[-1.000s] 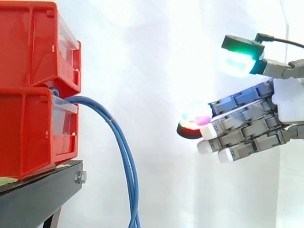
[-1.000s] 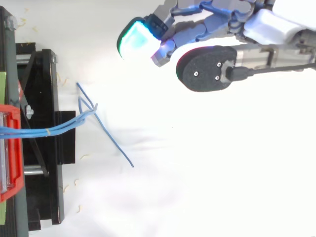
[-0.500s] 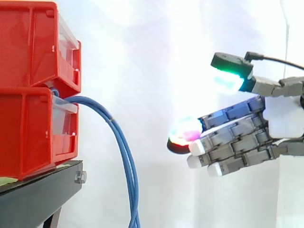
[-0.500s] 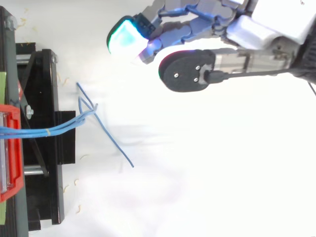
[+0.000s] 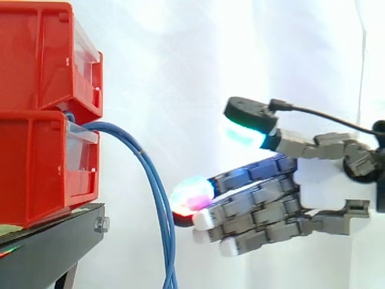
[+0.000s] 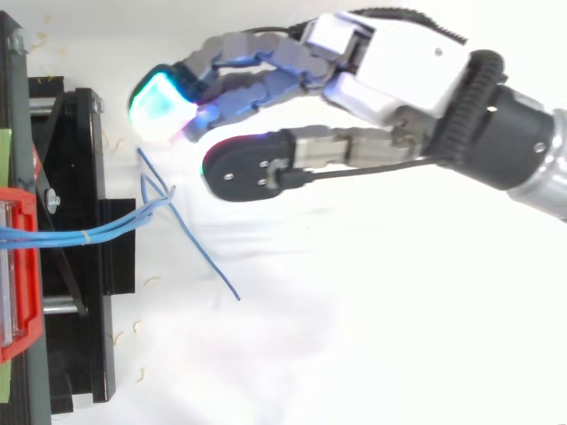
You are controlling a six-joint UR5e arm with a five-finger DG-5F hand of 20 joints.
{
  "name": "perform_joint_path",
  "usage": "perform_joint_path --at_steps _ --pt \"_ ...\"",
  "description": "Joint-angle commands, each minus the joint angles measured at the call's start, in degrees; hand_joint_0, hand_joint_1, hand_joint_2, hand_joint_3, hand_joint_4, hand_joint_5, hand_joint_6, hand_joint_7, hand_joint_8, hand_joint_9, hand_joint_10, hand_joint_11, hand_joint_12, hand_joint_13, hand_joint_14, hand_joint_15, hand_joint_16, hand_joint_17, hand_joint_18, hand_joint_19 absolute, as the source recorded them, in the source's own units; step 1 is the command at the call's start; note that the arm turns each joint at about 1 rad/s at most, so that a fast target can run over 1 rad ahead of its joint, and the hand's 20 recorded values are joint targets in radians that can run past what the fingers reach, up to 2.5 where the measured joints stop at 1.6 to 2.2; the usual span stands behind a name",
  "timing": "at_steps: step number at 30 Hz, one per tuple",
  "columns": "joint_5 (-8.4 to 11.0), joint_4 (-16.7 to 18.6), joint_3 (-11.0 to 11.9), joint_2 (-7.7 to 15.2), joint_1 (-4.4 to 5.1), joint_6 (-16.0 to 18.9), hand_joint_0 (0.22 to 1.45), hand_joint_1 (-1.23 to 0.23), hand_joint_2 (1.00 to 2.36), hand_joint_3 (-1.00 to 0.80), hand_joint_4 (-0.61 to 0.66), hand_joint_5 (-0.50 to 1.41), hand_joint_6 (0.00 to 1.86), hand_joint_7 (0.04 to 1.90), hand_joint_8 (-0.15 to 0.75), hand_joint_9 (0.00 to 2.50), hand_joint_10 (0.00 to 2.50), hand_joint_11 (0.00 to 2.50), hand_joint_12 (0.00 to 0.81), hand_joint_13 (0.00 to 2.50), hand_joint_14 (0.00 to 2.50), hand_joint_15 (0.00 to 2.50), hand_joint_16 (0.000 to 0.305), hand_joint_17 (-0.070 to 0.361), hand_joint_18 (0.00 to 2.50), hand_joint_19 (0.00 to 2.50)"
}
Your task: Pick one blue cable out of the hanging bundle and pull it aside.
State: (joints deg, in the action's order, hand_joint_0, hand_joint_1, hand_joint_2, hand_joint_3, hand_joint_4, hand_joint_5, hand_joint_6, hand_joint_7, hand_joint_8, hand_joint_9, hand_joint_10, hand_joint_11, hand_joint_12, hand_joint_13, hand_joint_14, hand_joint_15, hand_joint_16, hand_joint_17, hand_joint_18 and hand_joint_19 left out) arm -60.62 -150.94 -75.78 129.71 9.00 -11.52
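two stacked glossy red plastic bins [image 5: 42, 108] stand at the left edge of the side view, each with a pale, see-through front panel. under them, at lower left, is a matt black metal stand [image 5: 51, 244]. the bundle of thin blue cables [image 5: 157, 198] is one even blue, ringed by a small yellow band [image 6: 84, 236] at the left of the top view. the robot hand [image 5: 325, 189] at right has a white palm shell and grey segmented fingers. one pad [image 5: 192, 194] glows magenta and red, and the thumb's pad [image 5: 245, 133] glows cyan-green under a black cap. behind is a plain white curtain [image 5: 198, 54].
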Motion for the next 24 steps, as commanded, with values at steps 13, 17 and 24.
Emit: perform_joint_path --at_steps 13,17,24 --pt "-2.93 0.6 10.8 10.4 1.81 3.3 0.48 -0.50 1.00 -0.50 0.38 -0.18 0.50 0.80 0.332 0.74 0.01 0.23 0.429 0.59 0.01 0.28 0.058 0.130 0.43 0.52" --pt "-3.10 0.4 10.8 10.4 2.61 3.0 0.48 -0.50 1.00 -0.50 0.39 -0.17 0.50 0.82 0.330 0.75 0.01 0.24 0.430 0.59 0.01 0.28 0.058 0.131 0.44 0.53" --pt "-3.28 0.4 10.9 10.4 3.05 3.0 0.48 -0.50 1.00 -0.50 0.41 -0.16 0.50 0.85 0.334 0.76 0.01 0.26 0.431 0.61 0.01 0.29 0.058 0.131 0.45 0.54"
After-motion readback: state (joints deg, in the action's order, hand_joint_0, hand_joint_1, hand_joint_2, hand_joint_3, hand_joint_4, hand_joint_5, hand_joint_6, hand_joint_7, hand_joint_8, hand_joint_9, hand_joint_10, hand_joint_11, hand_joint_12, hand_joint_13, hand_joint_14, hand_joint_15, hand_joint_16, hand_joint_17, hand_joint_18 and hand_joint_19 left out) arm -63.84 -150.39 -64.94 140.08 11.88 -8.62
